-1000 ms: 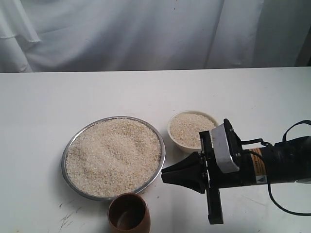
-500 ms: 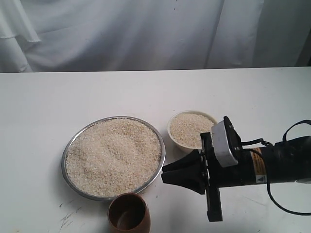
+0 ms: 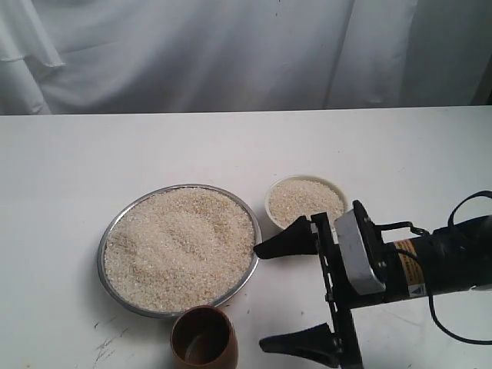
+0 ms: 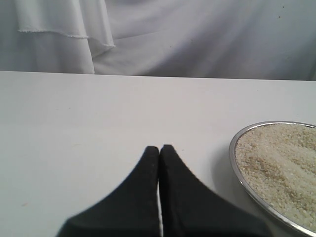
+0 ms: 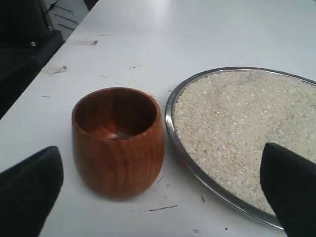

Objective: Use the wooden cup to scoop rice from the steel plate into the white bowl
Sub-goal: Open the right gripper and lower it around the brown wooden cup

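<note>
Care with centring matters now. The right fingers stand wide apart and hold nothing. The wooden cup stands upright on the bench, ahead of them and between their tips, but much nearer to one finger. Ahead of the other finger lies the steel plate with the rice, its rim just beside the cup. I would bring the cup to the middle, keep that finger off the rim, then close low on the round wall. The white bowl is near the plate-side finger. The left fingers are closed and empty.
</note>
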Action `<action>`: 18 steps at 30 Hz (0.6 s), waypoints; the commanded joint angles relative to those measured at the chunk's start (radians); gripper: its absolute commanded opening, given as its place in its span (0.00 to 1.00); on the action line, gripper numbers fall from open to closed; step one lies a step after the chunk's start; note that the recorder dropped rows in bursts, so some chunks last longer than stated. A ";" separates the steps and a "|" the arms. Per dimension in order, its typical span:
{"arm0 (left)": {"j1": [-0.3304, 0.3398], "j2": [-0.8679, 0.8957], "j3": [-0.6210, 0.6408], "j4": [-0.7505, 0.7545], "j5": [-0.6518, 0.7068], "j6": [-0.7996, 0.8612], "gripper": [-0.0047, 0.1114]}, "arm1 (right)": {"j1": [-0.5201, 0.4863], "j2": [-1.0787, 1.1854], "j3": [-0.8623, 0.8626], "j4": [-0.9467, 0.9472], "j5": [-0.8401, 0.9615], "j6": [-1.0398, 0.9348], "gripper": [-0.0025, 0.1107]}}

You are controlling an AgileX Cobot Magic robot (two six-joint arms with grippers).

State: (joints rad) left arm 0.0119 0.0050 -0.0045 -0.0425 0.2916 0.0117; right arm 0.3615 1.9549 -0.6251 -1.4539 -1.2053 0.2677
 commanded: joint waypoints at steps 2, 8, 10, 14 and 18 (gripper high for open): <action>-0.002 -0.005 0.005 -0.001 -0.006 -0.003 0.04 | 0.031 -0.001 -0.005 -0.025 -0.016 0.065 0.95; -0.002 -0.005 0.005 -0.001 -0.006 -0.003 0.04 | 0.108 0.041 -0.074 -0.075 -0.016 0.140 0.95; -0.002 -0.005 0.005 -0.001 -0.006 -0.003 0.04 | 0.131 0.072 -0.107 -0.084 -0.016 0.212 0.95; -0.002 -0.005 0.005 -0.001 -0.006 -0.003 0.04 | 0.153 0.086 -0.161 -0.151 -0.016 0.317 0.95; -0.002 -0.005 0.005 -0.001 -0.006 -0.003 0.04 | 0.156 0.086 -0.194 -0.153 -0.016 0.468 0.95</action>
State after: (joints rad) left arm 0.0119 0.0050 -0.0045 -0.0425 0.2916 0.0117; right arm 0.5122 2.0419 -0.7962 -1.5909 -1.2097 0.6363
